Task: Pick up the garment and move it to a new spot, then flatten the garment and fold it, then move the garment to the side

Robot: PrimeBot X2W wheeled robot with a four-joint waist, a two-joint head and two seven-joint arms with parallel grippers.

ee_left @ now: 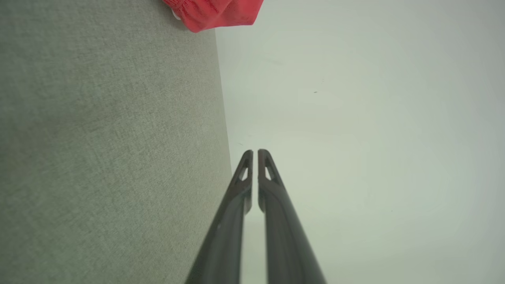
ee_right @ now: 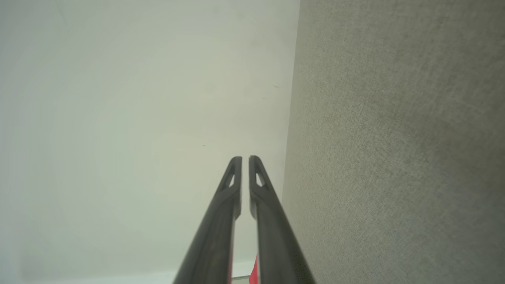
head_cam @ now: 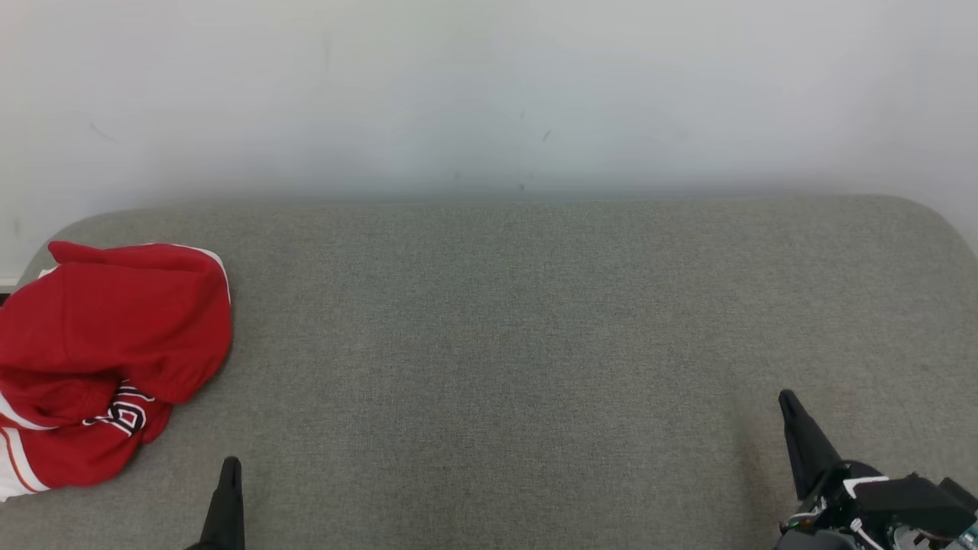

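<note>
The garment (head_cam: pixel 107 359) is a red top with white trim and a dark emblem, lying crumpled in a heap at the left end of the grey fabric surface (head_cam: pixel 519 344). A corner of the garment (ee_left: pixel 215 14) also shows at the top of the left wrist view. My left gripper (head_cam: pixel 229 467) is shut with nothing in it, low at the front, right of the heap and apart from it. My right gripper (head_cam: pixel 787 401) is shut and empty too, at the front right, far from the garment. In the wrist views the left gripper (ee_left: pixel 254 152) and the right gripper (ee_right: pixel 244 158) have their fingers nearly touching.
A pale wall (head_cam: pixel 489 92) rises right behind the grey surface, whose far corners are rounded. A wide bare stretch of the grey surface lies between the garment and my right gripper. A red sliver (ee_right: pixel 254 274) shows at the bottom edge of the right wrist view.
</note>
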